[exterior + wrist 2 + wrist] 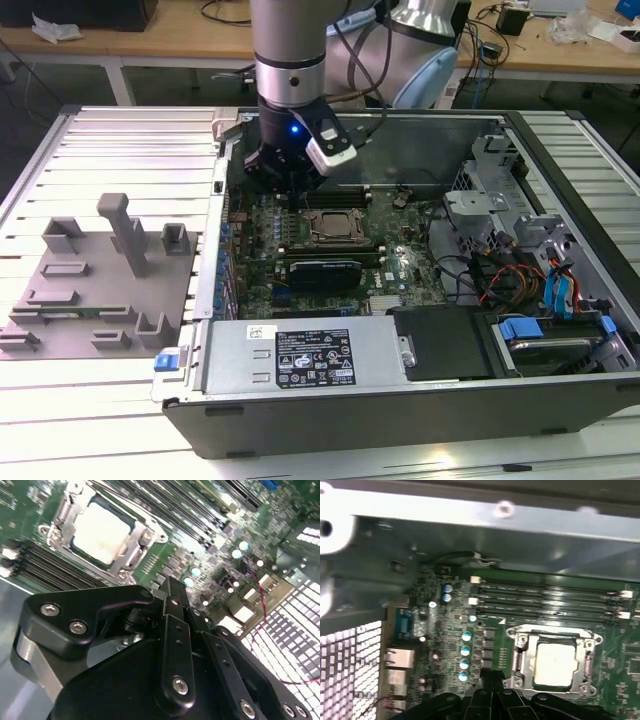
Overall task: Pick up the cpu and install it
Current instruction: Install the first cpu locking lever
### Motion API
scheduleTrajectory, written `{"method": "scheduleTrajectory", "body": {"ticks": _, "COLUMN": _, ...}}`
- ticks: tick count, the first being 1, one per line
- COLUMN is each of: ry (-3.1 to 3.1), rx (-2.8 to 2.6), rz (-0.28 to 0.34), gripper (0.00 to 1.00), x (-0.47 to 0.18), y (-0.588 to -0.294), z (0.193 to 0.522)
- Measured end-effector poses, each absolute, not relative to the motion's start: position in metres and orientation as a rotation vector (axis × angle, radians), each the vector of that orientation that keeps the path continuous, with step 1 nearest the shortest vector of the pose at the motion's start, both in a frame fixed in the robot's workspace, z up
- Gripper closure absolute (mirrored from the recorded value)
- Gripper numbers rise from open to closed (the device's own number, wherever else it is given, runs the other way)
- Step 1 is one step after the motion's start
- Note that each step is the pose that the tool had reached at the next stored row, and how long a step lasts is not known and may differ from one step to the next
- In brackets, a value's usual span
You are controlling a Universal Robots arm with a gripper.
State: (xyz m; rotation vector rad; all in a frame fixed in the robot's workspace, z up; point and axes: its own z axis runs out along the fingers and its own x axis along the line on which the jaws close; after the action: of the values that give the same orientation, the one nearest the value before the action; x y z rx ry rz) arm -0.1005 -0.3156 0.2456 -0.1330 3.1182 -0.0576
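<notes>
Black gripper (pixel 170 586) fingers pressed together, empty, near the socketed cpu (pixel 101 532).

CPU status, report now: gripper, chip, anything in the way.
Gripper shut, empty, above the motherboard beside the socket. CPU lies flat inside the socket. Nothing on top of it.

We see the cpu (pixel 102 532), a small flat square chip with a pale silvery-white metal top, lying level and face-up inside the silver metal-framed socket (pixel 142 537) on the green motherboard (pixel 165 562). In the first wrist view the cpu (pixel 555 665) looks plain and bright, its edges square with the frame around it. In the exterior view the cpu (pixel 334 227) sits near the board's middle.
</notes>
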Motion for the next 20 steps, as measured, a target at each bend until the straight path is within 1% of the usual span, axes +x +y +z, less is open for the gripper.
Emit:
{"method": "scheduleTrajectory", "body": {"ticks": 4, "ry": 3.118, "rx": -0.133, "rz": -0.057, "gripper": 0.89, "x": -0.1048, "y": -0.3156, "z": 0.2455}}
{"method": "scheduleTrajectory", "body": {"ticks": 6, "ry": 3.118, "rx": -0.133, "rz": -0.045, "gripper": 0.89, "x": -0.1049, "y": -0.3157, "z": 0.2456}}
{"method": "scheduleTrajectory", "body": {"ticks": 8, "ry": 3.117, "rx": -0.132, "rz": 0.001, "gripper": 0.89, "x": -0.1049, "y": -0.3156, "z": 0.2457}}
{"method": "scheduleTrajectory", "body": {"ticks": 10, "ry": 3.113, "rx": -0.131, "rz": 0.085, "gripper": 0.89, "x": -0.1049, "y": -0.3156, "z": 0.2462}}
{"method": "scheduleTrajectory", "body": {"ticks": 13, "ry": 3.110, "rx": -0.130, "rz": 0.144, "gripper": 0.89, "x": -0.1049, "y": -0.3156, "z": 0.2467}}
{"method": "scheduleTrajectory", "body": {"ticks": 14, "ry": 3.104, "rx": -0.129, "rz": 0.211, "gripper": 0.89, "x": -0.1049, "y": -0.3156, "z": 0.2467}}
{"method": "scheduleTrajectory", "body": {"ticks": 15, "ry": 3.099, "rx": -0.129, "rz": 0.258, "gripper": 0.89, "x": -0.1049, "y": -0.3156, "z": 0.2467}}
{"method": "scheduleTrajectory", "body": {"ticks": 17, "ry": 3.094, "rx": -0.128, "rz": 0.304, "gripper": 0.89, "x": -0.1049, "y": -0.3157, "z": 0.2467}}
{"method": "scheduleTrajectory", "body": {"ticks": 18, "ry": 3.092, "rx": -0.128, "rz": 0.316, "gripper": 0.89, "x": -0.1049, "y": -0.3157, "z": 0.2467}}
{"method": "scheduleTrajectory", "body": {"ticks": 20, "ry": 3.092, "rx": -0.128, "rz": 0.317, "gripper": 0.89, "x": -0.1044, "y": -0.3157, "z": 0.2467}}
